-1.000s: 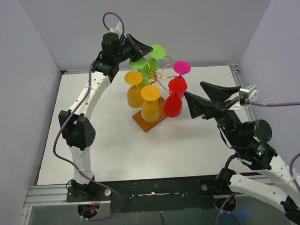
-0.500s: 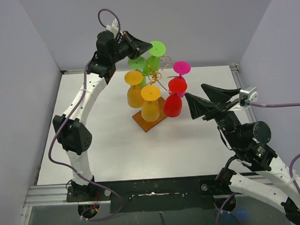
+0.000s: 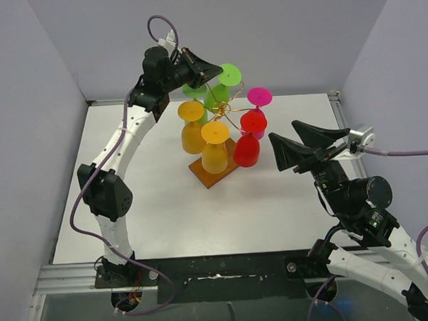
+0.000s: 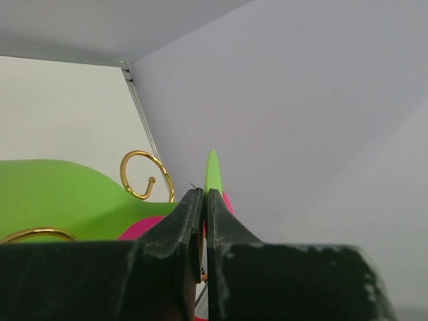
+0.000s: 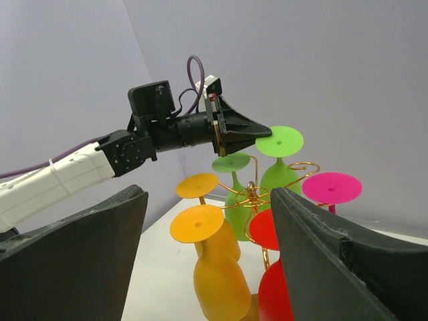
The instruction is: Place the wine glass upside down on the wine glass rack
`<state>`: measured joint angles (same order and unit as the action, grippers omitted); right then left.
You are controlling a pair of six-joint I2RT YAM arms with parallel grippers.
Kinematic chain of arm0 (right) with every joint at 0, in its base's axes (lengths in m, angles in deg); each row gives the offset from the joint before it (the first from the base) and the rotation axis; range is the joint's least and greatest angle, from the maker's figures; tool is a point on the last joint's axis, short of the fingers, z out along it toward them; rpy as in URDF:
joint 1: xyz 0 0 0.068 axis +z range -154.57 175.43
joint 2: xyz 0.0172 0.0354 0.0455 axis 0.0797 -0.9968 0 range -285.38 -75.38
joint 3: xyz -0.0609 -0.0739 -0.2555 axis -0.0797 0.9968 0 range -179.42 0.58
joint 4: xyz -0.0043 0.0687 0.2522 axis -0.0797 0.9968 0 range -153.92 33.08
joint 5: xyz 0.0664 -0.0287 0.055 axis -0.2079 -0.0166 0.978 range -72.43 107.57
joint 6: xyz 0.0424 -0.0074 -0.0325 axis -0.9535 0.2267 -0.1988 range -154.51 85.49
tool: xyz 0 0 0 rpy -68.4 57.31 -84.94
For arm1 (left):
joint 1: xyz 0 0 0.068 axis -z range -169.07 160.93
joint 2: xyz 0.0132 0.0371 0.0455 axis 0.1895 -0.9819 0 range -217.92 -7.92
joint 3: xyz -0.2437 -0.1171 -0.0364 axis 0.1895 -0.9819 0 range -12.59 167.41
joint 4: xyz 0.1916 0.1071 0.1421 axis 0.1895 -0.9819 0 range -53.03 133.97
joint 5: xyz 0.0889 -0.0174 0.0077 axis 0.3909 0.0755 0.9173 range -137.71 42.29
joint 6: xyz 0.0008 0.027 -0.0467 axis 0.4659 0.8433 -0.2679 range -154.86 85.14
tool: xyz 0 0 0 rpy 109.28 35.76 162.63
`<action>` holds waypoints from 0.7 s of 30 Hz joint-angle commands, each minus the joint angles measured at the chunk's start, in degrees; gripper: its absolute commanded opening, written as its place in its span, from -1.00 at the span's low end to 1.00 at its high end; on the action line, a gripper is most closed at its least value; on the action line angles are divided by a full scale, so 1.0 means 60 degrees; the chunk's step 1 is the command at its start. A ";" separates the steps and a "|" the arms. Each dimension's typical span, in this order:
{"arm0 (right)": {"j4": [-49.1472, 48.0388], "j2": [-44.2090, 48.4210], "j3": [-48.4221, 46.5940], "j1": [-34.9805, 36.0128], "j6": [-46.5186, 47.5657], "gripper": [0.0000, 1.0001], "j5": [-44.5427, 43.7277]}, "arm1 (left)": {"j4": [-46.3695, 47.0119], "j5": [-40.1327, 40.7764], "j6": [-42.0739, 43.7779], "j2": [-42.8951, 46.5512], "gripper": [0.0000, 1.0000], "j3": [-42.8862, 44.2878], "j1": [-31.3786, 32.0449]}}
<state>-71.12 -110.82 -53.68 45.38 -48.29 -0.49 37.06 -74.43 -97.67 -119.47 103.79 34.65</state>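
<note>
Step in hand: the final seating of a green glass on the rack, judged from how the left gripper holds it by the foot.
How to do it well: keep the left arm slow and level, back straight away from the foot once it is released, and avoid brushing the gold curls or the neighbouring glasses, since the hung glasses would likely swing.
Left fingers: pressed together on the thin edge of a green foot, which shows edge-on just beyond the tips.
Right gripper: fingers spread wide, empty, well apart from the rack on its right side.
Glass look: lime-green plastic, bowl down, flat round foot up, stem not yet in a wire curl.
Glass place: far side of the rack, beside a second green one, with orange, red and pink glasses hung around.
Rack: thin gold wire arms from a central post on a brown wooden base, mid-table.
Progress: seemingly all but done.
</note>
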 commanded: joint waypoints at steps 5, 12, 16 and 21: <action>-0.0207 0.0124 0.0108 0.0019 -0.0037 0.52 -0.0226 | 0.0463 -0.0110 0.0038 0.0561 -1.00 -0.0376 0.0116; -0.0202 0.0207 0.0173 0.0024 -0.0080 0.52 -0.0247 | 0.0860 -0.0221 -0.0144 0.0654 -1.00 -0.0683 0.0181; -0.0199 0.0251 0.0221 0.0022 -0.0078 0.52 -0.0283 | 0.1065 -0.0257 -0.0283 0.0613 -1.00 -0.0716 0.0218; -0.0169 0.0292 0.0218 0.0021 -0.0078 0.52 -0.0277 | 0.0897 -0.0068 -0.0210 0.0453 -1.00 -0.0448 0.0327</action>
<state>-70.66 -109.97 -52.35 45.38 -48.51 -1.12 38.43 -74.93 -98.96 -119.27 98.76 35.88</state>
